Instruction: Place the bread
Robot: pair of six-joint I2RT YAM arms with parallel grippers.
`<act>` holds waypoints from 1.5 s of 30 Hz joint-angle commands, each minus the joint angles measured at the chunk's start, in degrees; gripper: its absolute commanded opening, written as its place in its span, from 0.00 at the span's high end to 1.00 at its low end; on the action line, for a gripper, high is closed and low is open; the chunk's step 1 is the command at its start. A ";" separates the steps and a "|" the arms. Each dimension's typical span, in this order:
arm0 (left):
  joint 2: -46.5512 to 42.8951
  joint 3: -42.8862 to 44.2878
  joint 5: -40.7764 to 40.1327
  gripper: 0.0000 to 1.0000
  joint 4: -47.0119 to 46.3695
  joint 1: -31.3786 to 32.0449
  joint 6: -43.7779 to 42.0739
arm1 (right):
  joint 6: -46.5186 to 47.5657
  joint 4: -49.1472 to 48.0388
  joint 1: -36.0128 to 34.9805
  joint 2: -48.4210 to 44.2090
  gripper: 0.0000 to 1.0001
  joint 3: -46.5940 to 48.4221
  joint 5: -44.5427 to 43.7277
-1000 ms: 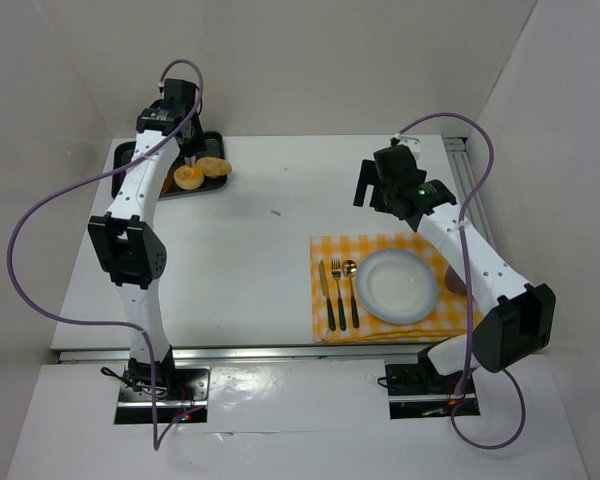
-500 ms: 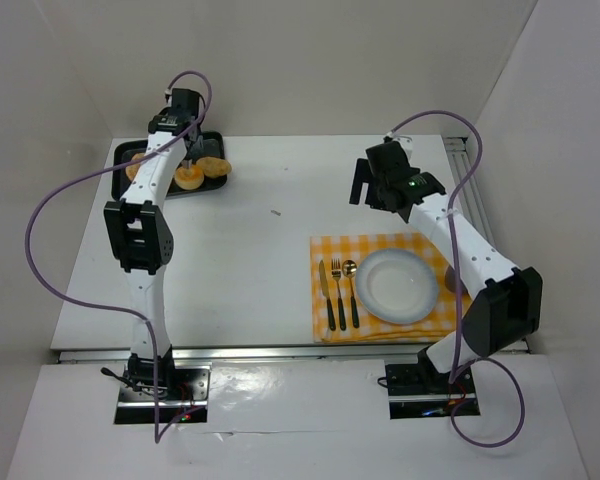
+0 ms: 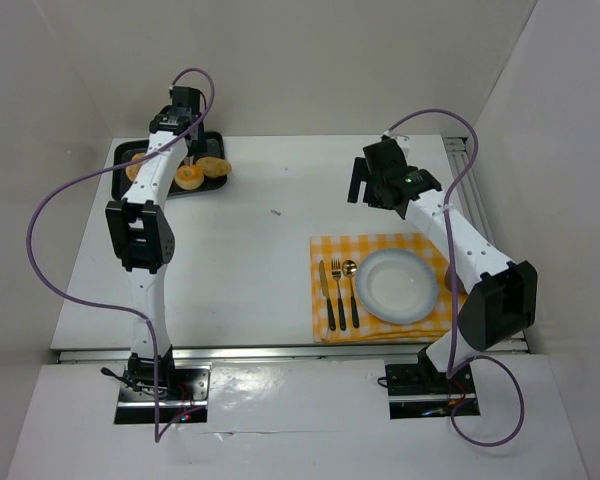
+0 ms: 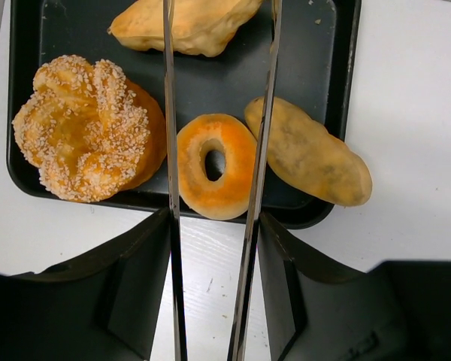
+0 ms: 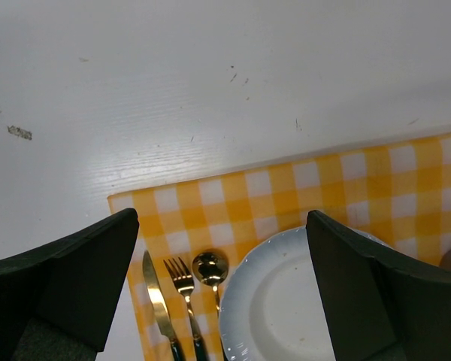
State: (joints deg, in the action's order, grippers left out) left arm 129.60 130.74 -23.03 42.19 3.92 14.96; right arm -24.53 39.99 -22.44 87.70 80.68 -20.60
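Several breads lie on a black tray (image 4: 347, 83) at the far left of the table: a ring-shaped bread (image 4: 216, 165), a sesame bun (image 4: 86, 139), a long roll (image 4: 308, 150) and a pale piece (image 4: 192, 26). My left gripper (image 4: 219, 45) hangs over the tray, open, its two thin metal blades running along either side of the ring-shaped bread. From above, the left gripper (image 3: 185, 150) sits over the tray (image 3: 120, 160). My right gripper (image 5: 222, 226) is wide open and empty, above the bare table behind the white plate (image 5: 286, 301) on the right.
The plate (image 3: 397, 285) rests on a yellow checked cloth (image 3: 330, 250) with a knife (image 3: 324, 295), fork (image 3: 337, 293) and spoon (image 3: 351, 290) to its left. White walls close the table in at the back and sides.
The left arm has stretched further over the tray and its jaws have spread a little. The right arm has drifted slightly toward the back.
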 commanded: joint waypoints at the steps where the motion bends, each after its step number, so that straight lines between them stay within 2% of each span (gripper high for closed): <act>1: 1.70 1.45 0.88 0.40 -1.95 0.03 -2.48 | 0.45 -0.26 0.38 0.54 0.00 2.11 -0.06; 16: 3.99 -0.40 -4.48 0.40 -2.55 0.03 -2.39 | 0.45 -1.40 0.38 6.69 0.00 5.01 2.05; 18: 3.38 -3.02 -5.01 0.40 -4.48 0.03 -2.39 | 0.45 -1.40 0.38 7.92 0.00 6.06 2.06; 27: 4.95 -0.49 -5.63 0.40 -5.02 -0.50 -4.41 | 0.45 -1.93 0.38 9.68 0.00 7.12 3.20; 30: 4.96 0.04 -4.48 0.51 -4.50 -0.50 -4.41 | 0.45 -1.93 0.38 9.68 0.00 7.12 3.73; 31: 4.96 0.04 -4.48 0.64 -4.49 -0.50 -4.41 | 0.45 -1.93 0.38 9.68 0.00 7.12 3.73; 34: 3.82 -0.48 -3.96 0.79 -4.49 -0.50 -3.89 | 0.45 -1.93 0.38 9.68 0.00 7.12 3.73; 38: 0.75 -0.48 -4.57 0.88 -3.88 -0.50 -3.89 | 0.45 -1.93 0.38 9.16 0.00 7.12 3.73; 39: -0.13 -0.48 -4.57 0.94 -3.35 -0.50 -3.89 | 0.45 -1.41 0.38 9.15 0.00 7.12 3.73; 42: -4.70 -1.01 -8.78 1.00 -2.56 0.82 -3.89 | 0.45 -1.40 0.38 8.54 0.00 7.82 4.33; 45: -10.76 -2.23 -10.72 1.00 -1.85 3.01 -3.89 | 0.45 -1.40 0.38 7.32 0.00 8.44 4.34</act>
State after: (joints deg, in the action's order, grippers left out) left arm 130.37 127.90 -29.12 41.56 4.91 11.75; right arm -24.53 39.51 -22.44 97.17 85.82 -16.67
